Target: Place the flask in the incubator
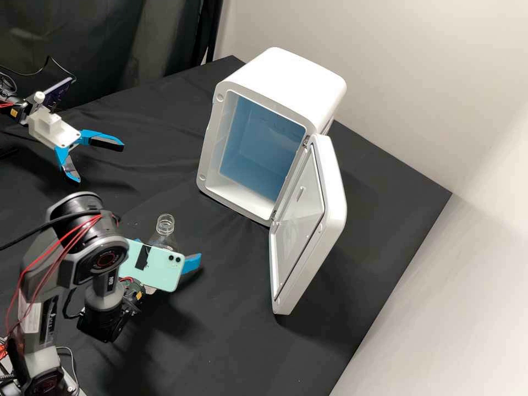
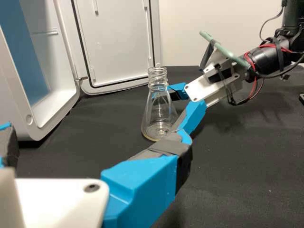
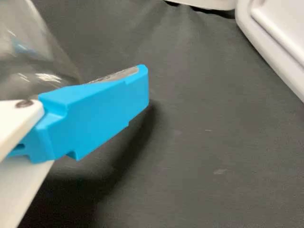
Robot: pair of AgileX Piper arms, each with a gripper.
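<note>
We mark right tool (image 2: 178, 113) toward near edge of bench (image 1: 357, 220): blue fingers (image 2: 192, 114) spread, one on each side of flask (image 1: 165, 230); whether they touch glass we cannot tell. Flask clear, upright on bench, just in front of incubator (image 1: 291, 82). Incubator toward far corner, door (image 1: 324, 220) swung open, blue interior (image 1: 258, 148) exposed. Left tool (image 1: 96, 161) by far left edge, fingers spread, holding nothing, well apart from flask.

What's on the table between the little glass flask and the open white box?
Just bare black cloth. In the high view, the stretch from the flask to the incubator and its open front has nothing on it.
</note>
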